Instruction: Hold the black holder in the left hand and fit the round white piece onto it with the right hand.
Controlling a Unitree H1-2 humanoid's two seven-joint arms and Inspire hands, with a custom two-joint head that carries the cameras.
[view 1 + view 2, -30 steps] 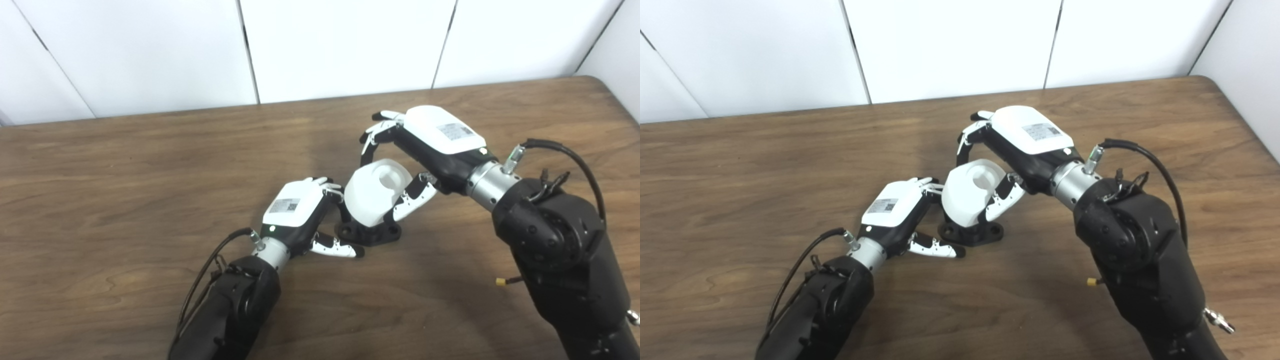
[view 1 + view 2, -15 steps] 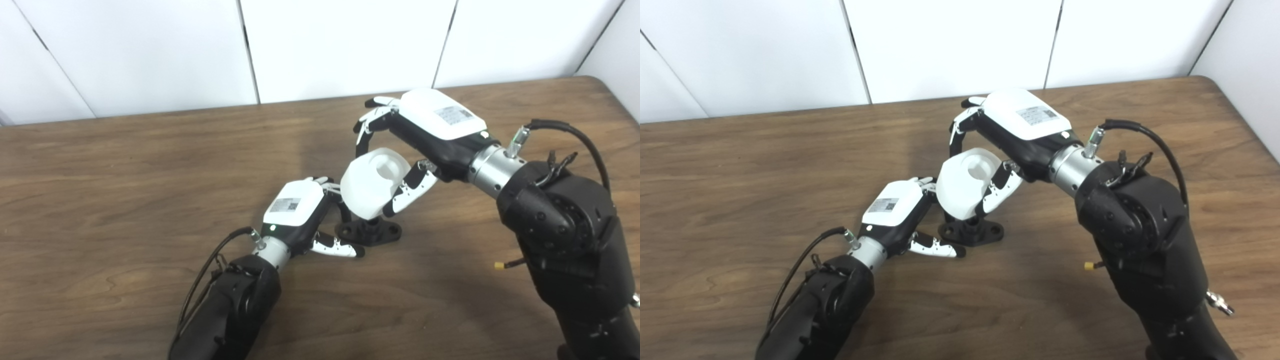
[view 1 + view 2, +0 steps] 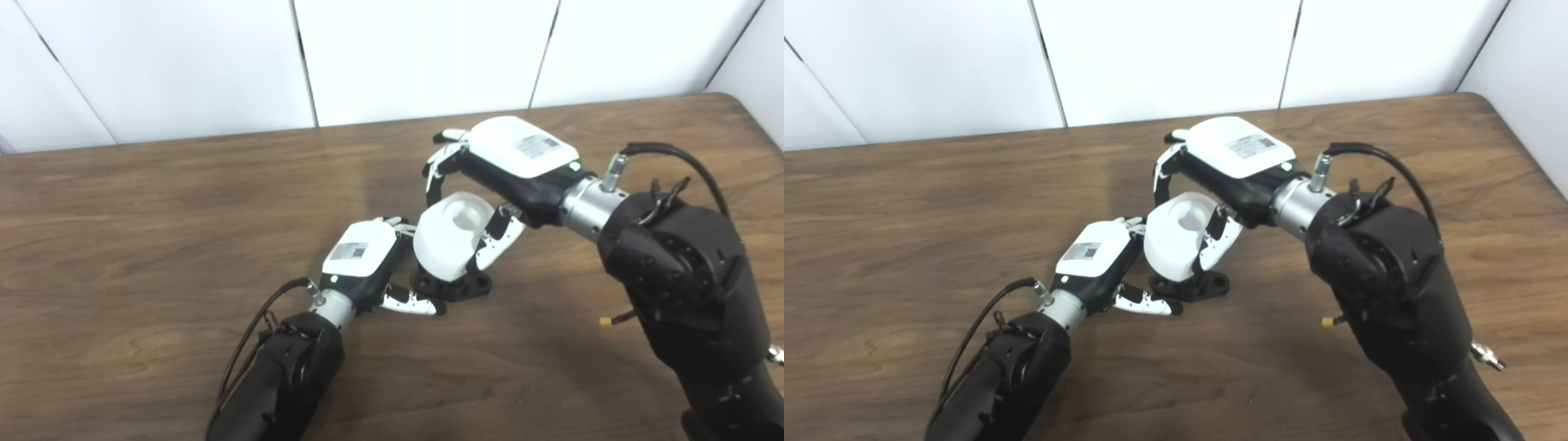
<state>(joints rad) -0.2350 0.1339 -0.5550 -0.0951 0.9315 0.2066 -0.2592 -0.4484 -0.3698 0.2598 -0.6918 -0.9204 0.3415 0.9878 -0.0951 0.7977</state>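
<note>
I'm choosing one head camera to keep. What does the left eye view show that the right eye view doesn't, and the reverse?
Left eye only: nothing of note.
Right eye only: more of the table's right corner and the wall beside it.
Both: the left hand on the black holder, and the right hand shut on the round white piece over it.

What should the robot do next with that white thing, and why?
Probably press the round white piece straight down a little. The right hand grips it, tilted, right above the black holder, which the left hand steadies on the table. Whether it is seated cannot be told.
</note>
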